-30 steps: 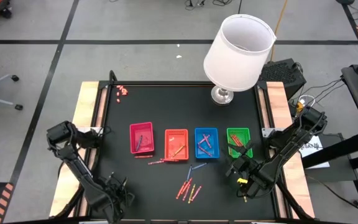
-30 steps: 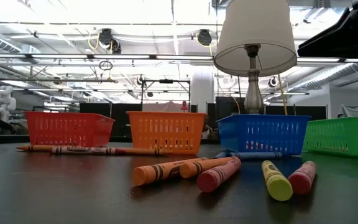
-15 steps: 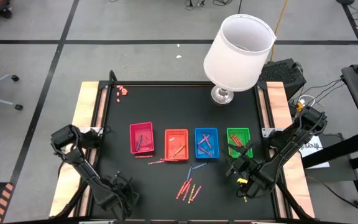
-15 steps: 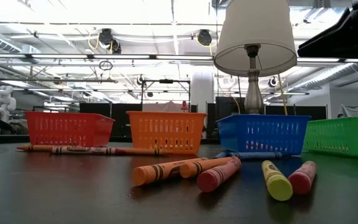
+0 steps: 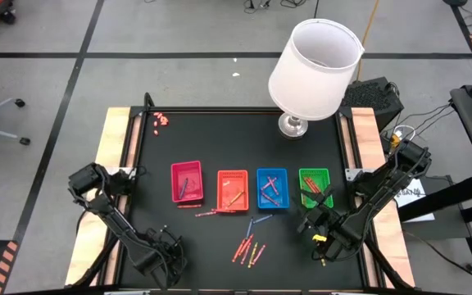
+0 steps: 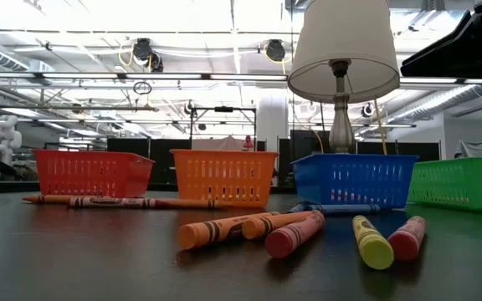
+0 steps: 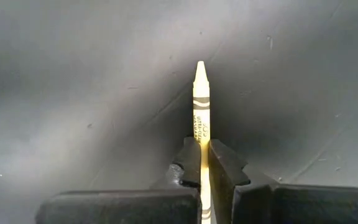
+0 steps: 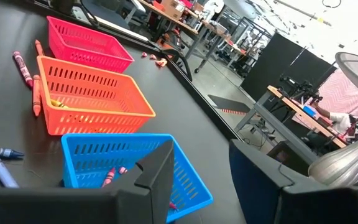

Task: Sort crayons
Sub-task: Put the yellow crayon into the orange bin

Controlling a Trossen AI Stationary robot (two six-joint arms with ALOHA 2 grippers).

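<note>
Loose crayons (image 5: 250, 247) lie on the black table in front of a row of baskets: pink (image 5: 187, 182), orange (image 5: 233, 190), blue (image 5: 271, 188) and green (image 5: 315, 187). More crayons (image 5: 210, 211) lie below the pink and orange baskets. My left gripper (image 5: 168, 256), near the table's front edge at the left, is shut on a pale yellow crayon (image 7: 200, 99). My right gripper (image 5: 312, 224) hovers open in front of the green basket, with nothing between its fingers (image 8: 160, 168). My left gripper pinches the pale crayon's paper-wrapped shaft (image 7: 202, 142) between its two fingers (image 7: 224, 163). The fingers lie along the crayon, whose pointed tip (image 7: 199, 67) sticks out well past them. Whether it is clear of the table does not show.
A white-shaded lamp (image 5: 314, 59) stands at the table's far right, its base (image 5: 292, 124) behind the baskets. Small pink bits (image 5: 161, 120) lie at the far left corner. Wooden rails (image 5: 111, 147) border the black mat on both sides.
My left arm has swung a little toward the table's right along the near edge. My right arm and the loose crayons have kept still.
</note>
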